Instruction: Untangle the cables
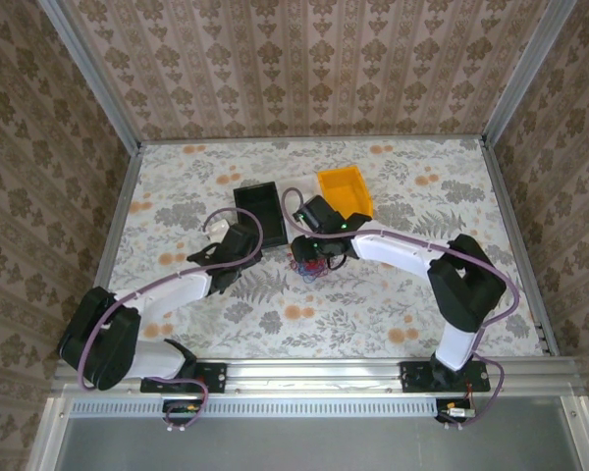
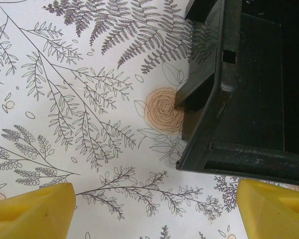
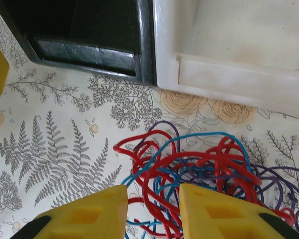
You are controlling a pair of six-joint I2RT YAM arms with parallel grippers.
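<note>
Several cables (image 3: 189, 167) in red, blue and dark purple lay knotted in one heap on the table (image 1: 393, 294), just in front of the white bin and near the black bin. Right gripper (image 3: 153, 211) stood over the near edge of the heap, fingers apart, with a few red and blue strands running through the gap and nothing pinched yet. Left gripper (image 2: 154, 209) sat beside the black bin's corner, fingers spread wide over bare table, holding nothing. Risk, as judged: closing here would catch several strands at once, so a lift would drag the whole heap and tighten the knot rather than free one wire. With no second hold from the left, loops could also snag on the bin rim.
</note>
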